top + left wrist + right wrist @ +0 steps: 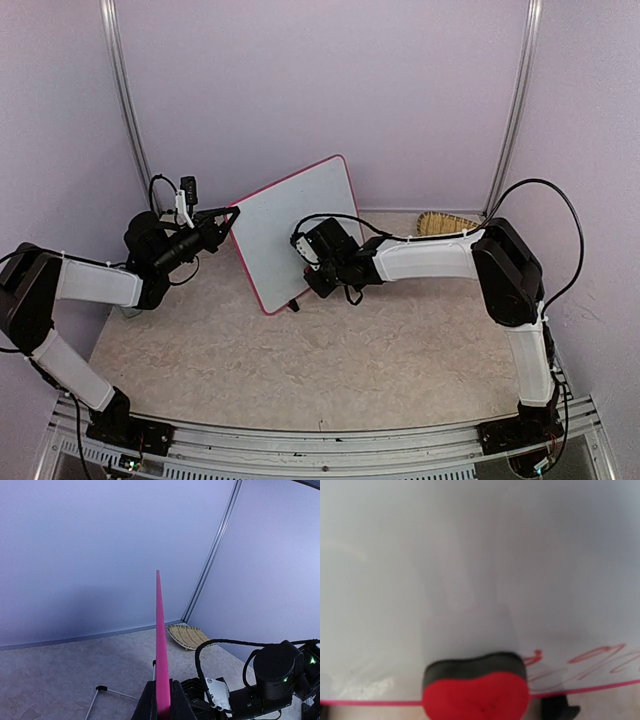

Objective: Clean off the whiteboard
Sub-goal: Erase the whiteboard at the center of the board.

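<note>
Left gripper (231, 214) is clamping together on the left edge of the whiteboard (300, 210); in the left wrist view its fingers (149, 705) are pinching the pink frame.

Right gripper (316, 264): closed, carrying a red eraser (476, 692) with a black pad and pressing it to the board face low down, just above the bottom frame. Its own fingers are not showing in the right wrist view, since the eraser is filling the spot where they would be.

Whiteboard is standing tilted between the two arms, toward the far middle of the table (330, 350). Whether its lower corner is resting on the table is not resolvable from above.

Hidden or hard to read:
- Top view is showing the board face as blank. The right wrist and its cables are covering the lower right part, and the eraser is mostly hidden there, with only a small red patch visible.
- Red marker scrawl (590, 662) is appearing only in the right wrist view, right of the eraser. It is blurred, unreadable and cut off at the frame edge.
- One black foot (560, 711) is poking out under the bottom frame, partly cropped.
- Left wrist view is seeing the board edge-on as a thin pink strip (158, 630), with no writing surface visible.

View differences: a woven tray (445, 222) is lying at the far right by the wall. It is half hidden behind the right arm from above and clearer from the left wrist (187, 636).
</note>
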Robot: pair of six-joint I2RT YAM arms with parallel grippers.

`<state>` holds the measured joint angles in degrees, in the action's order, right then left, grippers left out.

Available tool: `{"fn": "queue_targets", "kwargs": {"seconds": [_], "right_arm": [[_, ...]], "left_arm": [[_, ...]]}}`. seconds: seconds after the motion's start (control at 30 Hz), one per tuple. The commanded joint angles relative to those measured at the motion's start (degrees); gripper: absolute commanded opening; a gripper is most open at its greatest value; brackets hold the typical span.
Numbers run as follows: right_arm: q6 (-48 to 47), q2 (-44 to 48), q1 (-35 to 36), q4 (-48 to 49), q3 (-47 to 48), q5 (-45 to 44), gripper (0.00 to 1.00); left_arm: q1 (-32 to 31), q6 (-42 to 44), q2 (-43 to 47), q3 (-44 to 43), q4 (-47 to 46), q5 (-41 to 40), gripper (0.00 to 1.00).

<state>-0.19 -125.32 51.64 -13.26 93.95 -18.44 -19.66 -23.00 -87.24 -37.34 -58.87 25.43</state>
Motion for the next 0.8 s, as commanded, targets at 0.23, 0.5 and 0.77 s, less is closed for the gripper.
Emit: {"fn": "queue_targets", "kwargs": {"seconds": [0.23, 0.5, 0.77], "right_arm": [[0.36, 2.45, 0.54, 6.84, 1.30, 2.16, 0.14], [0.34, 5.95, 0.77, 11.74, -2.04, 2.19, 0.15], [0.48, 1.79, 0.76, 8.40, -0.89, 0.19, 0.15]], "left_arm": [[-1.55, 1.56, -1.79, 1.04, 7.81, 5.16, 0.00], [-1.60, 1.56, -2.01, 1.01, 7.77, 5.24, 0.00], [-1.61, 1.65, -1.70, 1.13, 7.95, 5.13, 0.00]]}}
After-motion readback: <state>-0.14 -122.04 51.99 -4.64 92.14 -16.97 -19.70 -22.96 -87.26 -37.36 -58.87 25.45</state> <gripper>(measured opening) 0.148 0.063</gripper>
